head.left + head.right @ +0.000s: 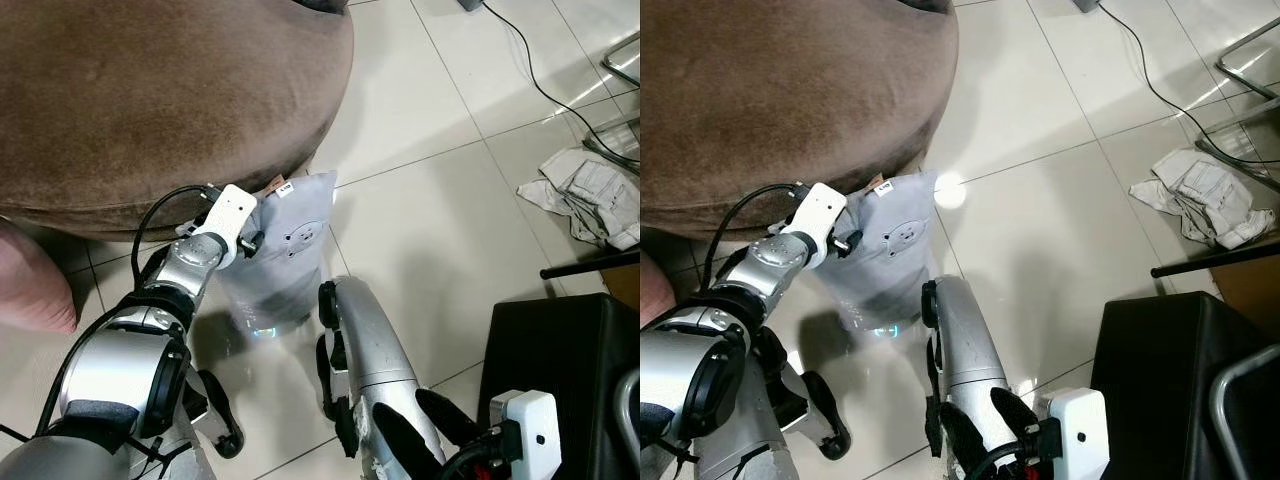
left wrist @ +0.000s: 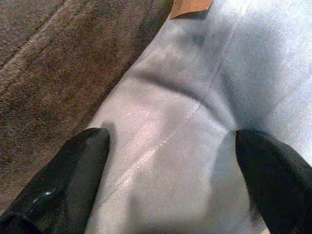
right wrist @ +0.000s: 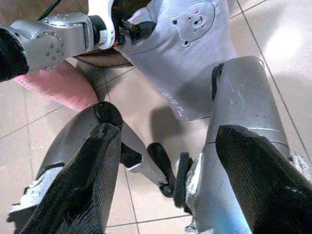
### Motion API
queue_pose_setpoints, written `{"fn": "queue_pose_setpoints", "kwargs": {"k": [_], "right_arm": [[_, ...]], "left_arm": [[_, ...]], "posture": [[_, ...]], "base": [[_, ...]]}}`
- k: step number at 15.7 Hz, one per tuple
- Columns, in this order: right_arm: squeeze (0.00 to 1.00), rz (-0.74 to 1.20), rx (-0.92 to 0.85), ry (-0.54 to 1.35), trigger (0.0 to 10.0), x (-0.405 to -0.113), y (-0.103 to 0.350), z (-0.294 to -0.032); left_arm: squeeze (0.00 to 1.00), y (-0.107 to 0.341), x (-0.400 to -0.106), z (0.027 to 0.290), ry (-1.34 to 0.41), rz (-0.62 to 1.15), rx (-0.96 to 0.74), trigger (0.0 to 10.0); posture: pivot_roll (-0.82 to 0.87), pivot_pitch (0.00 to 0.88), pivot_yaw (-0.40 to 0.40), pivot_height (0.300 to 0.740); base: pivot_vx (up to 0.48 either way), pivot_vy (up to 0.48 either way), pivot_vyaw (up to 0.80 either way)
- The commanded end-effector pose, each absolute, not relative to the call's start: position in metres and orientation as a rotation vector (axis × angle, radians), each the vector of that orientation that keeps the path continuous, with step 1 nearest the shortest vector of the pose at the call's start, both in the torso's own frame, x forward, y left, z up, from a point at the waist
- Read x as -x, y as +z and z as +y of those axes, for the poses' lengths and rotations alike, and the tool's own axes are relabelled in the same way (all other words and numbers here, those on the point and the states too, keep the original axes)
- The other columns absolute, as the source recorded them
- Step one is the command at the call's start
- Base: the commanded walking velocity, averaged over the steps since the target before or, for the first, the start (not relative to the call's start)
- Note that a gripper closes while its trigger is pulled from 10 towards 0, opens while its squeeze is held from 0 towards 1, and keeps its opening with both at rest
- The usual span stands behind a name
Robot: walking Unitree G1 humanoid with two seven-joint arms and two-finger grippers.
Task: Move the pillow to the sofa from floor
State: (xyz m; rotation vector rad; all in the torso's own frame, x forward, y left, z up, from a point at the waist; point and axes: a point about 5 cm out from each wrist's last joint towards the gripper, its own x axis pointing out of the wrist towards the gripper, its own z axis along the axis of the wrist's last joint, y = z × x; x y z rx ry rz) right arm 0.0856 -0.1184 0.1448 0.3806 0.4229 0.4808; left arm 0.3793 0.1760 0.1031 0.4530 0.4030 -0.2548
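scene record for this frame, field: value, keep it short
pillow: grey pillow with bear print, standing on the floor against the sofa
sofa: brown sofa, behind the pillow
left gripper: left gripper open, fingers straddling the pillow's top edge by a tan tag
right gripper: right gripper open, low, holding nothing
floor: pale tiles, crumpled cloth and a black cable to the right
also: pink cushion at left, black box at right

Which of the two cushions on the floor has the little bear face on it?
The pale grey pillow leaning against the brown sofa, where the left gripper reaches. The pink cushion is plain.
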Motion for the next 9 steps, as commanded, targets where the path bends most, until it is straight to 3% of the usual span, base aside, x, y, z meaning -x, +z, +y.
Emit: {"fn": "queue_pose_setpoints", "kwargs": {"k": [1, 2, 9], "right_arm": [[0.17, 0.460, -0.373, 0.470, 10.0, -0.0818, 0.1400, -0.1193], [0.17, 0.462, -0.374, 0.472, 10.0, -0.0816, 0.1397, -0.1184], [0.17, 0.472, -0.377, 0.470, 10.0, -0.0784, 0.1385, -0.1169]], "left_arm": [[1.00, 0.0800, -0.3670, 0.1702, -0.292, 0.484, -0.431, 10.0], [1.00, 0.0796, -0.3667, 0.1693, -0.305, 0.482, -0.424, 0.0], [1.00, 0.0754, -0.3639, 0.1697, -0.321, 0.503, -0.417, 0.0]], "posture": [[-0.46, 0.488, -0.159, 0.548], [-0.45, 0.491, -0.156, 0.548], [-0.46, 0.500, -0.155, 0.548]], "base": [[0.000, 0.000, 0.00], [0.000, 0.000, 0.00], [0.000, 0.000, 0.00]]}}
